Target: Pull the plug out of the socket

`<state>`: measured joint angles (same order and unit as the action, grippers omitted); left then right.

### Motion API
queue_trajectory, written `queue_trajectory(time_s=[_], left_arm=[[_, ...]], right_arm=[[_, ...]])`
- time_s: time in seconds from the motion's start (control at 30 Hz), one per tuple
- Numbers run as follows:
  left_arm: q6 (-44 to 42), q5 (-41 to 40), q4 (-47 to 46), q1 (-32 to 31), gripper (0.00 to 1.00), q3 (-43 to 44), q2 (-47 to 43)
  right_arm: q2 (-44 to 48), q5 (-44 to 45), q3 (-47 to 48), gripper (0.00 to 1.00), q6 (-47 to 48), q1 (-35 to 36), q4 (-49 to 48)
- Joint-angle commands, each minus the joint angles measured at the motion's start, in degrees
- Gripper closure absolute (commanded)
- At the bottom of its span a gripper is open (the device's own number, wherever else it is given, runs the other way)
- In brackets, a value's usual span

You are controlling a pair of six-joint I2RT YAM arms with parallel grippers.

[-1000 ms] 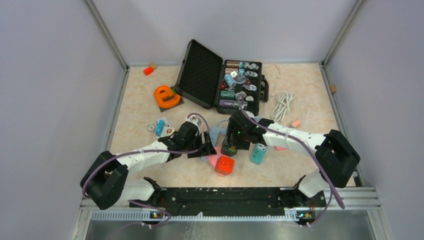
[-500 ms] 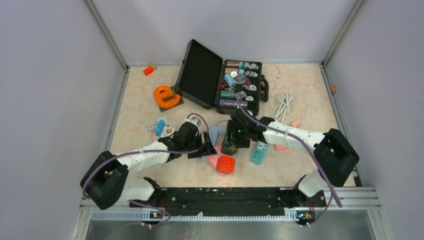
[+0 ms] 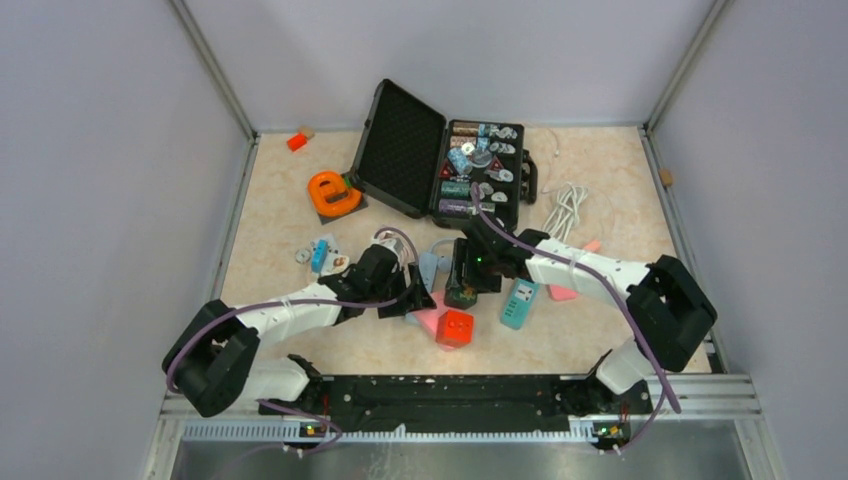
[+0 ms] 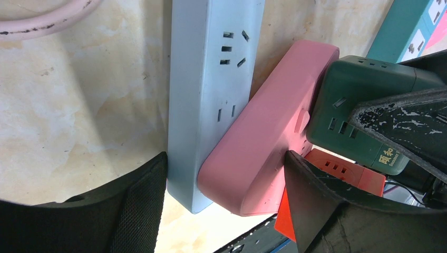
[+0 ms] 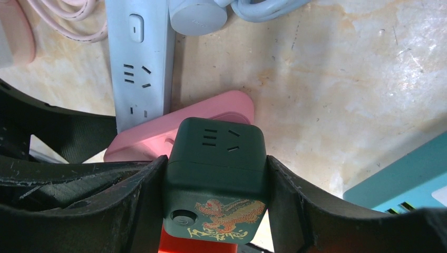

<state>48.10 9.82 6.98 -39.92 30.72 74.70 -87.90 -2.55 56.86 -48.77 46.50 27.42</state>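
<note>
Pink plastic, clamped at one end by the left claw: the pink power strip, tipped up on its side, with the end of a pale blue strip caught in the same bite, one pad on the blue edge and the other on the pink. Probably held so to anchor the socket against the coming pull.

Just to the right, touching the pink strip's far side: dark green cube plug, seemingly seated in that strip, though with the joint itself hidden in every view. Gripped square across its two flanks by the right claw, pads flat on the sides, socket face and button left bare. A hold suited to drawing straight off rather than twisting.

Just beside these, toward the near edge: red cube, partly covered. Farther right, apart from the action: teal strip, untouched.

Judged not yet separated. Next, likely: draw the cube away along the prong line with the pink strip pressed down. Beware dragging the blue strip along, or rocking the plug and jamming it.
</note>
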Motion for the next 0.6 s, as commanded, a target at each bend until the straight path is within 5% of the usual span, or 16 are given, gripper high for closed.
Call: queue_trajectory(time_s=[0.0,0.2,0.43,0.57], left_arm=[[-2.01,-8.94,10.32,0.02,0.46,-3.76,4.84],[-2.33,-8.67,10.53,0.02,0.46,-3.65,4.83],[-1.24,-9.27,11.47,0.02,0.48,-2.86,5.18],[-1.72,-11.63,13.27,0.02,0.49,-1.1,5.75]], right_arm=[[2.11,-5.7,5.1,1.0,1.95,2.25,-4.0],[7.21,-14.38,1.95,1.0,0.35,-2.8,-8.8],[-0.77,6.42,12.3,1.0,5.56,4.15,8.47],[2.79,3.92,10.86,1.0,5.89,3.13,4.34]])
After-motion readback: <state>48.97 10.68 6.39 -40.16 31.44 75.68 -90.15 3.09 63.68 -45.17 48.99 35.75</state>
